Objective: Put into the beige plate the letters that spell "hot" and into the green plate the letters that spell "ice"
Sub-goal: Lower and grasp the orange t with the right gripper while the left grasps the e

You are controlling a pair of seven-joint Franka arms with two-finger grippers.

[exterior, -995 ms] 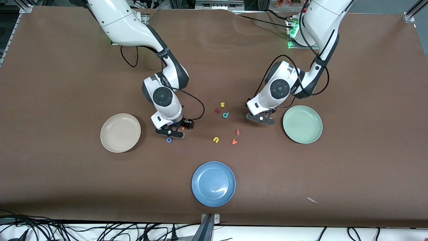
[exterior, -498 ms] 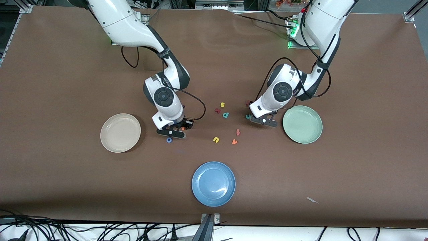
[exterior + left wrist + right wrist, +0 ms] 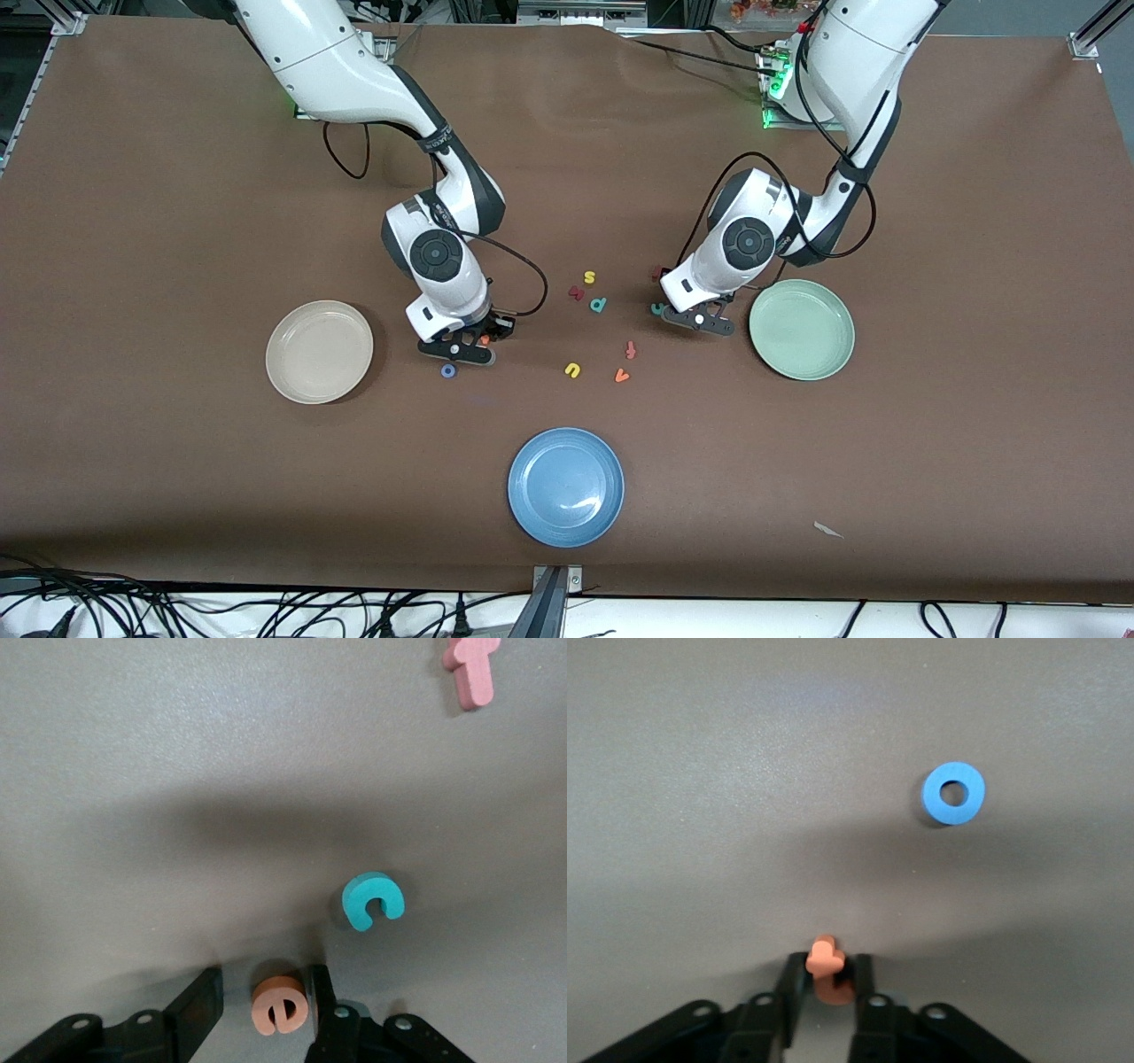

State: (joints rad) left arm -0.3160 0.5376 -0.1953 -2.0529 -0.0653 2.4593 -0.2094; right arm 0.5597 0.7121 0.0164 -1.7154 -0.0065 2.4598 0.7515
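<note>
Right hand (image 3: 826, 979) pinches orange t (image 3: 826, 967) — left hand (image 3: 264, 1003) apart, 1 finger touching orange e (image 3: 280, 1005).

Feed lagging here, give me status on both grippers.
Right gripper shut on orange t, blue o beside. Left gripper open around orange e. Both plates bare.
</note>
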